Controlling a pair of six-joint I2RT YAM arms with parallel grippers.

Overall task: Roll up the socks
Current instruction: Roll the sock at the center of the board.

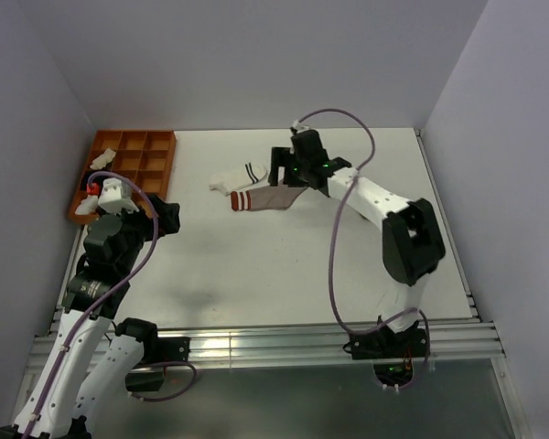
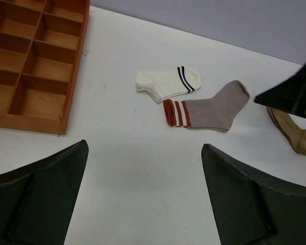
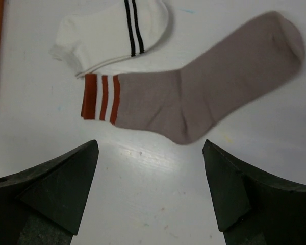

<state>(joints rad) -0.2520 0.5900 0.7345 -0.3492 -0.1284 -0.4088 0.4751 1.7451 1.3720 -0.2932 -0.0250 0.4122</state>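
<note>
Right wrist view shows your right claw (image 3: pixel 150 148) spread wide with nothing between its fingers, hanging over the surface (image 3: pixel 35 132) just short of the grey sock (image 3: pixel 194 97). The sock lies flat directly ahead of the claw, with its red-striped cuff ahead-left and its toe ahead-right. The white striped sock (image 3: pixel 112 30) sits just beyond the cuff, close enough that I cannot tell whether they touch.

I'd judge the step in hand to be taking one end of the grey sock to begin the roll. Go for the toe, since bare surface shows on all sides of it, whereas a pinch at the cuff could catch the white sock too. Come down square to the fabric, gather only the grey layer, and fold it over itself in short, tight turns so the roll stays even.

Your left claw (image 2: pixel 144 148) is also spread and empty, well back from the socks, which lie ahead of it. The wooden tray (image 2: pixel 25 122) stands ahead-left of it, so keep rolls away from its rim. The tan sock (image 2: pixel 290 132) lies behind the right claw, partly hidden under that arm. Mind it when you draw back.
</note>
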